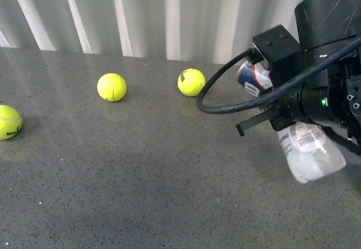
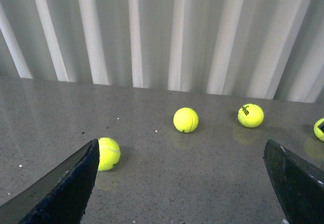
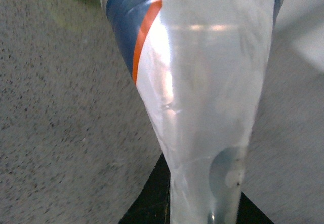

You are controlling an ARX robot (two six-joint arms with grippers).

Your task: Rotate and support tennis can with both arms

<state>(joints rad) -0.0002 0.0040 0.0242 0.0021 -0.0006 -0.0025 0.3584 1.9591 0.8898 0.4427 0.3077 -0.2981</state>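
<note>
The tennis can [image 1: 307,150] is a clear tube with a navy-and-white label and an orange stripe. It hangs tilted above the table at the right of the front view. My right gripper [image 1: 282,116] is shut on the tennis can around its middle, and its arm hides that part. The right wrist view shows the can [image 3: 202,92] close up, squeezed between the black fingers [image 3: 152,201]. My left gripper [image 2: 179,183] is open and empty over the grey table, its fingers [image 2: 66,188] far apart. It is out of the front view.
Yellow tennis balls lie on the grey table [image 1: 141,176]: one at the left edge [image 1: 8,122], one left of middle [image 1: 111,87], one near the can [image 1: 191,82], one mostly hidden behind my right arm. A white corrugated wall [image 1: 169,12] stands behind. The left wrist view shows several balls [image 2: 186,120].
</note>
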